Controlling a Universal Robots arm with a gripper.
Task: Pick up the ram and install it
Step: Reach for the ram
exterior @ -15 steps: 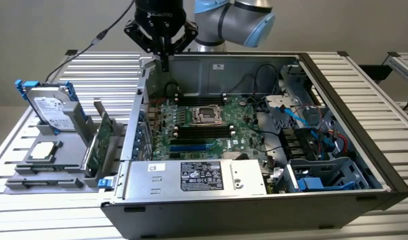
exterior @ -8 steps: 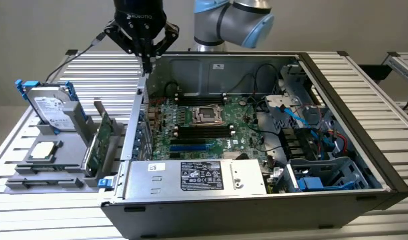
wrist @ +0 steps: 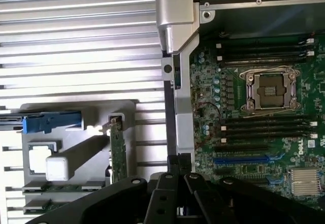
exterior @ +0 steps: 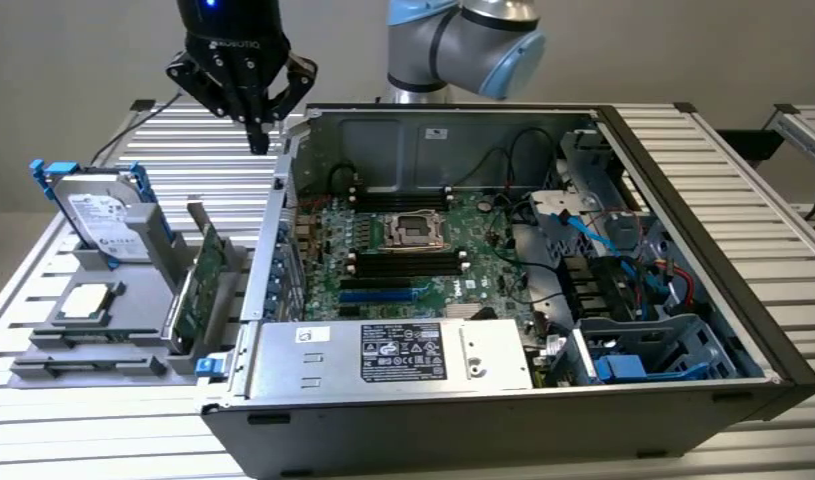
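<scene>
Your gripper [exterior: 258, 143] hangs closed, holding nothing: pick-up not begun. The ram [wrist: 63, 186] lies well apart from the jaws; grasping it needs them spread.

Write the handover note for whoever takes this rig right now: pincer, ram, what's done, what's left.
Pincer: shut, holding nothing, hanging above the side wall of the case on the exterior view's left.
Ram: lying in the grey holder on the table beside the case, not gripped.
Memory slots on the motherboard: look empty.
Done: nothing that shows.
Left: ram not yet picked up, not yet installed.
</scene>
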